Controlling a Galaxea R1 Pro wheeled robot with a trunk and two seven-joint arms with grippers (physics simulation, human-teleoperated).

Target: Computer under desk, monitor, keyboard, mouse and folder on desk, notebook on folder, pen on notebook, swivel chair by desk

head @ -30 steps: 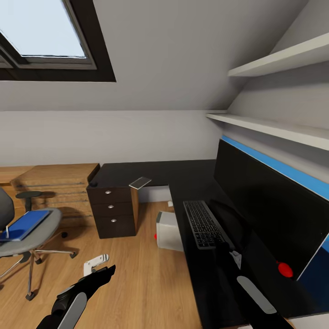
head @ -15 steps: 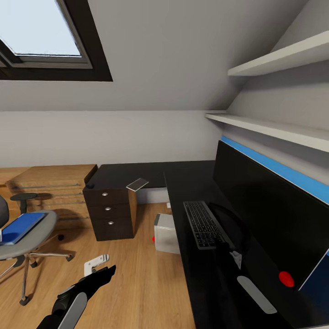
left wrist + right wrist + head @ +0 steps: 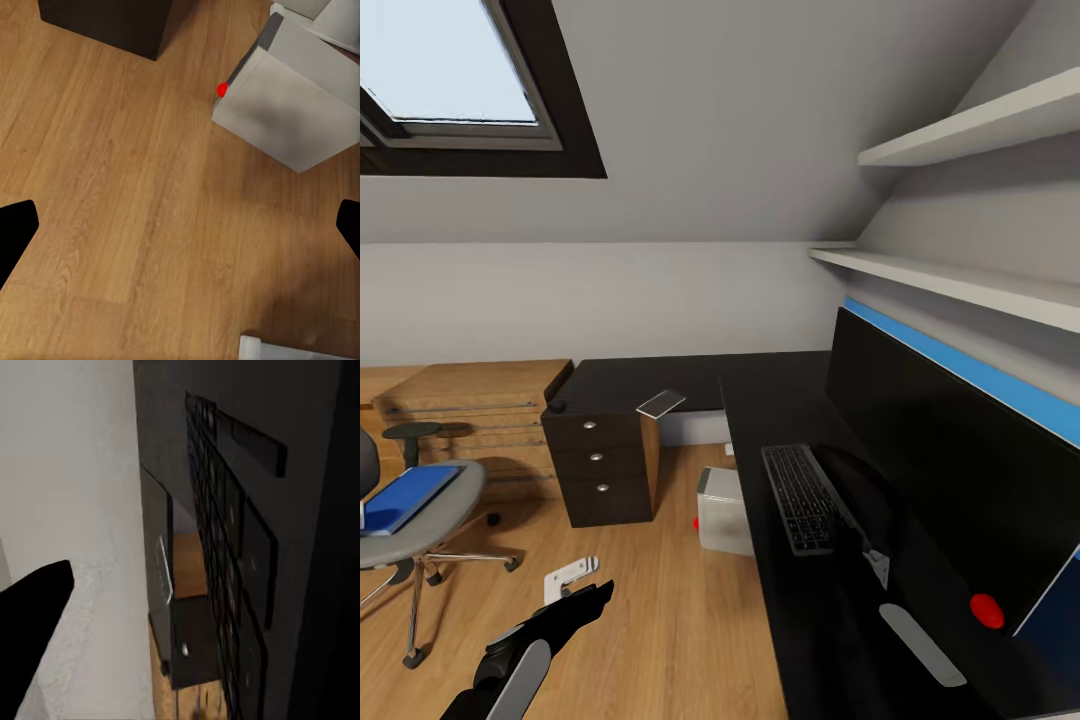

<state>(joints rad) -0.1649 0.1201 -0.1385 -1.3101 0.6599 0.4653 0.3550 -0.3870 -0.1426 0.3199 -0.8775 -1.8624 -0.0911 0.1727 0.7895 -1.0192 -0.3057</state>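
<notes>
The monitor (image 3: 950,450) stands on the black desk (image 3: 660,375) with the keyboard (image 3: 798,490) in front of it. My right gripper (image 3: 847,540) hovers at the keyboard's near end; its one visible finger (image 3: 37,615) stands well clear of the keyboard (image 3: 225,562). The computer (image 3: 725,510) sits on the floor by the desk and lies ahead of my open, empty left gripper (image 3: 184,217). The notebook (image 3: 662,403) and the mouse (image 3: 557,407) rest above the drawer unit. The blue folder (image 3: 410,495) lies on the swivel chair (image 3: 420,535) at the left.
The dark drawer unit (image 3: 600,465) stands under the desk's far wing, and a wooden dresser (image 3: 470,400) lies beyond the chair. A small white piece is part of my left gripper (image 3: 585,600). Wall shelves (image 3: 960,280) hang above the monitor.
The camera shifted slightly a second ago, sliding the chair and drawers leftward in view. Since then the keyboard's near end looks nudged a little. Both arms hold their places.
</notes>
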